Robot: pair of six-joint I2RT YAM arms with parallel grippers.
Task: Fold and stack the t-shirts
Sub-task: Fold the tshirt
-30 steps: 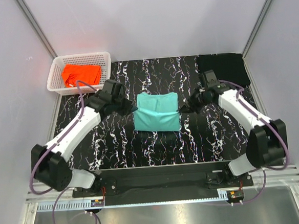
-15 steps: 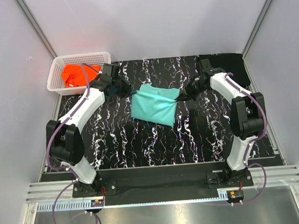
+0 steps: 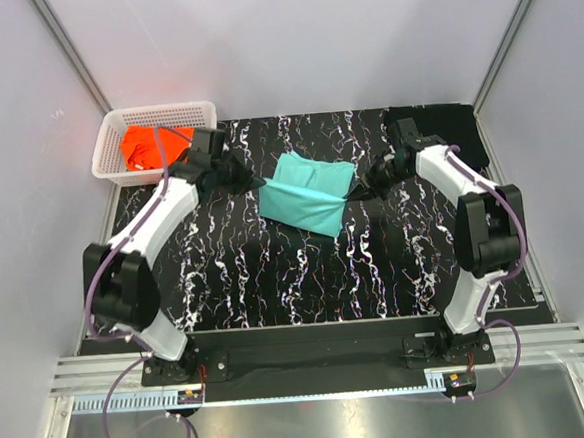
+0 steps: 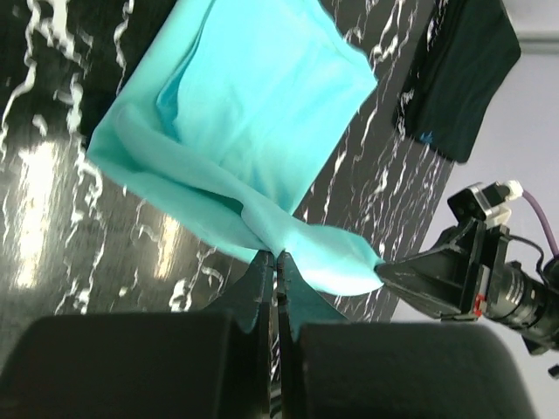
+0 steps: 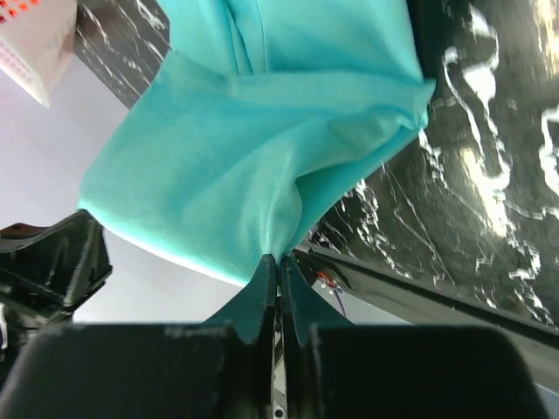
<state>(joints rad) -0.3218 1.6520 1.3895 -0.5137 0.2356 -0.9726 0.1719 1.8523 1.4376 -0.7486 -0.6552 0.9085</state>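
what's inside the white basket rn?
The orange t-shirt lies bunched up in the basket. The shirt covers the basket floor, so nothing beneath it can be seen.

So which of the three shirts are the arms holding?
The teal shirt in the middle, pinched by the left pincer and right pincer. The orange shirt sits in the basket; the black shirt lies far right.

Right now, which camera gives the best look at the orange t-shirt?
Top external: the orange t-shirt lies bunched in the white basket, mostly visible. Right wrist catches only a sliver of it; left wrist shows none.
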